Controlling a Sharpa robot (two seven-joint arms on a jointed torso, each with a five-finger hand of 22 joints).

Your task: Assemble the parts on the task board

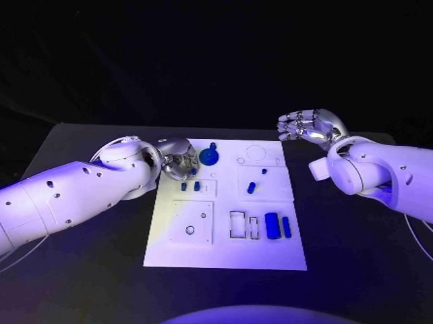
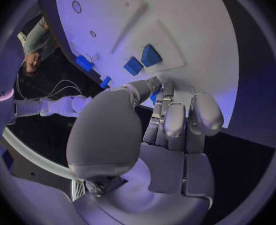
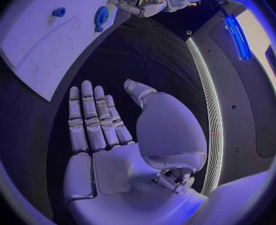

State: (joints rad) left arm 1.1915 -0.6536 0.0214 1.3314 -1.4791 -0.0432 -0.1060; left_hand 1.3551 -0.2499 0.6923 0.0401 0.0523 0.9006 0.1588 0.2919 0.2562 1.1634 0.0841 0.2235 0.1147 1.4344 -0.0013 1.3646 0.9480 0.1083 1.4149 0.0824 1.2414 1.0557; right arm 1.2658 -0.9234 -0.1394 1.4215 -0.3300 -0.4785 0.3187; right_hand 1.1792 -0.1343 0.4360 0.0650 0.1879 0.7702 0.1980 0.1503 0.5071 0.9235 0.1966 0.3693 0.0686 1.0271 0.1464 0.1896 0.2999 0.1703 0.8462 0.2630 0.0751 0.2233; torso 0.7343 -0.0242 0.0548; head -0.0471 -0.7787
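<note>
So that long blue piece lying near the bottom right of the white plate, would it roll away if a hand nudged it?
The long blue piece looks rounded, so a sideways nudge would probably roll it across the flat task board. It seems rigid and likely light.

**White shells, silver fingers**

My two arms are smooth white casings with small dark screw holes, thin pale cables trailing beneath. The left robot hand (image 1: 181,160) and right robot hand (image 1: 312,127) are silver and segmented, with rounded white thumb housings and jointed metallic fingers (image 3: 88,120).
</note>
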